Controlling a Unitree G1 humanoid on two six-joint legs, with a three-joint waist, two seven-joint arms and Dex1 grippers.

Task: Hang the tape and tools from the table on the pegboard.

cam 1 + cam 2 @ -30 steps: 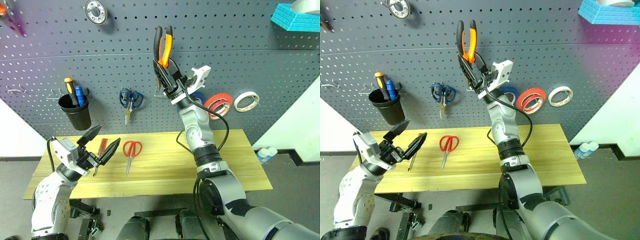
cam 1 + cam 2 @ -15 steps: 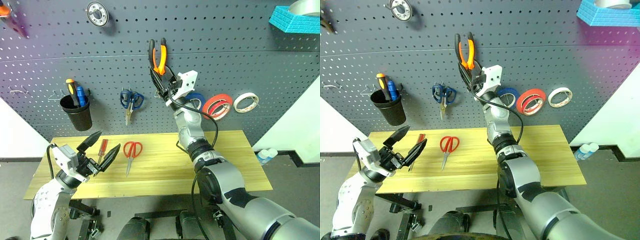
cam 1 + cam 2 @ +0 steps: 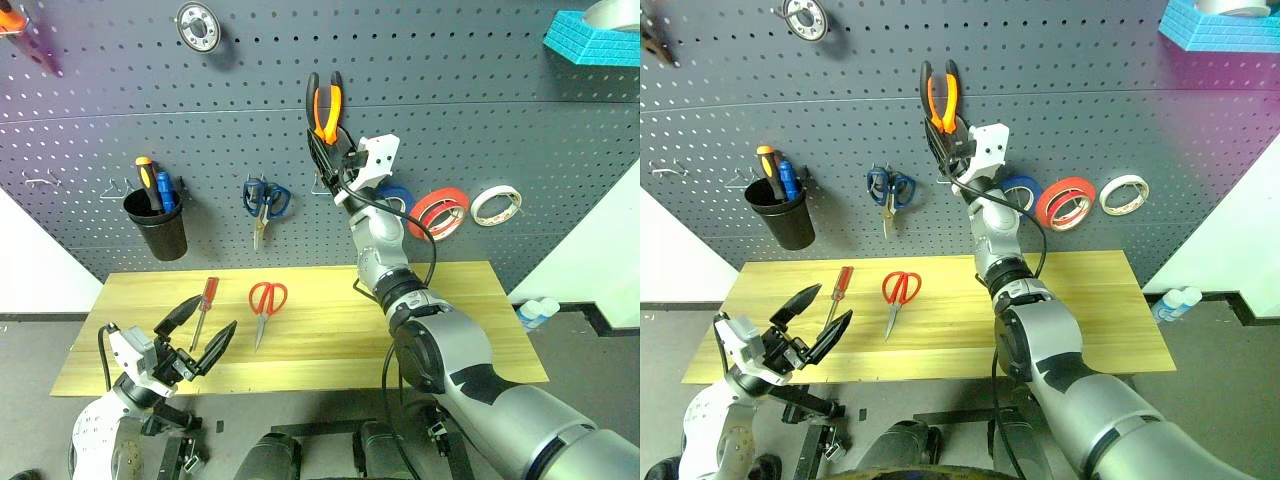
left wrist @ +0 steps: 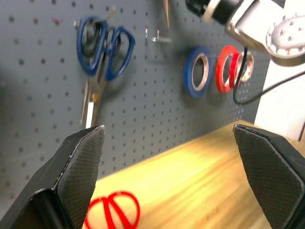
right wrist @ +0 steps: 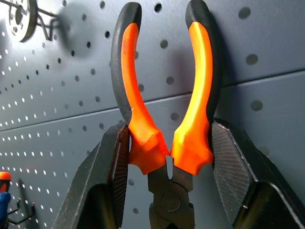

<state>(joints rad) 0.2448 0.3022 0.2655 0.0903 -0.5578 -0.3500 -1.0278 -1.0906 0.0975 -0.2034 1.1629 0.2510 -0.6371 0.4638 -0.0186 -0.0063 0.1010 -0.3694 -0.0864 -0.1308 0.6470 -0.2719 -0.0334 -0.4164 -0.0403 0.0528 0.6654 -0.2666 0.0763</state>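
- The right gripper clamps its textured black fingers on the pliers with smooth curved orange-and-black handles, held upright against the dark grey perforated pegboard.
- The left gripper hangs low at the near edge of the light yellowish plank table, its diamond-textured pointed fingers spread wide and empty.
- A red-handled screwdriver and red-handled scissors lie on the table.
- A thin red tape roll hangs on the pegboard.

a workshop: tool-hung pegboard above wooden table.
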